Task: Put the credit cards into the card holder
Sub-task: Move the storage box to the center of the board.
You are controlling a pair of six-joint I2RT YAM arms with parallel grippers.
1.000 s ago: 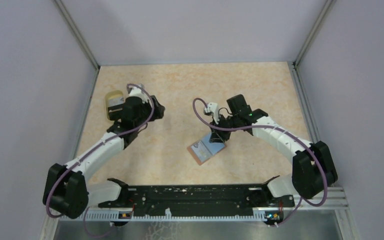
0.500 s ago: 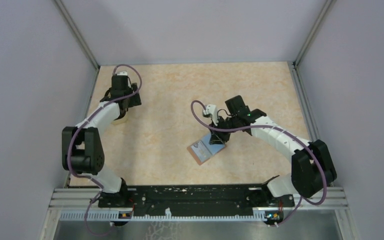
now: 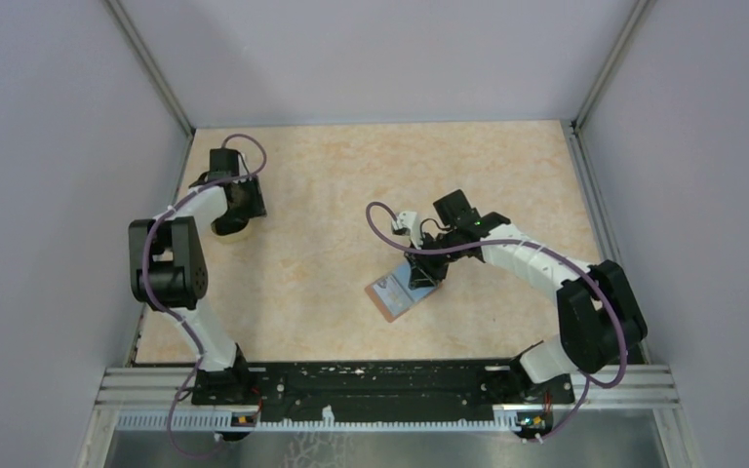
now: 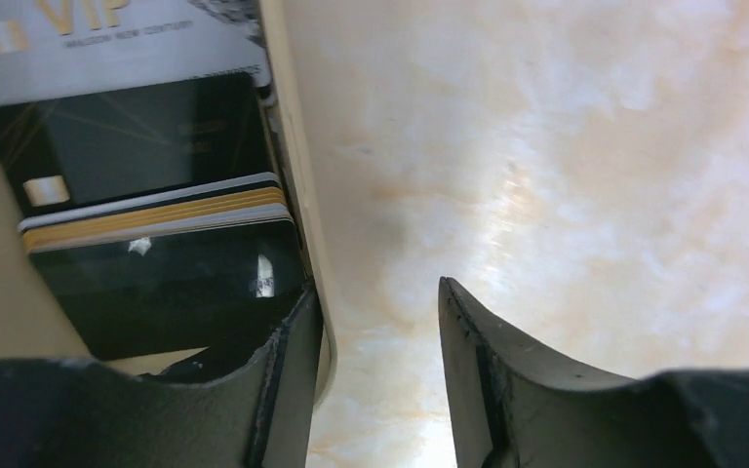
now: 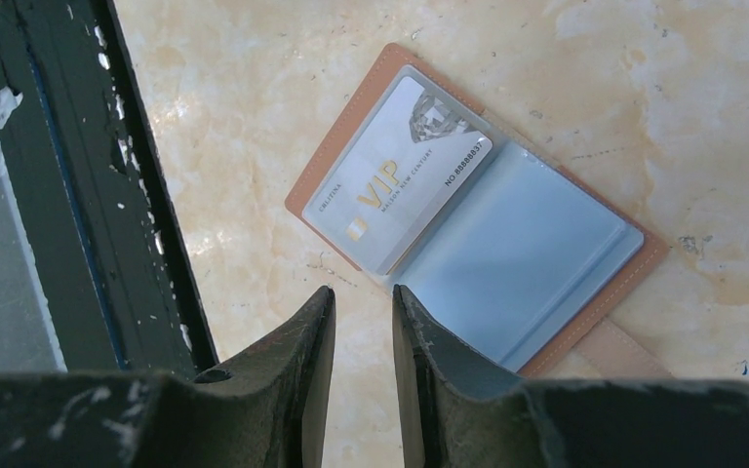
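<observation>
Card holder (image 5: 566, 263) lies open on the marbled table (image 5: 644, 78), blue lining up, with a silver VIP card (image 5: 400, 166) in its left pocket. Right gripper (image 5: 363, 292) hangs just beside its near edge, jaws narrow, empty. At far left, the left gripper (image 4: 375, 292) is half-spread at the plastic cup's (image 4: 288, 127) wall. Stacked credit cards (image 4: 146, 195) lie inside; none gripped.

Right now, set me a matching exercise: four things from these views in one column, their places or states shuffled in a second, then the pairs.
1. card holder
2. silver VIP card
3. stack of cards
4. right gripper

a. inside the cup, far left
b. lying open on the table
c. by the card holder's edge, nothing between its jaws
d. tucked in a card holder pocket

Pairs: 1-b, 2-d, 3-a, 4-c
</observation>
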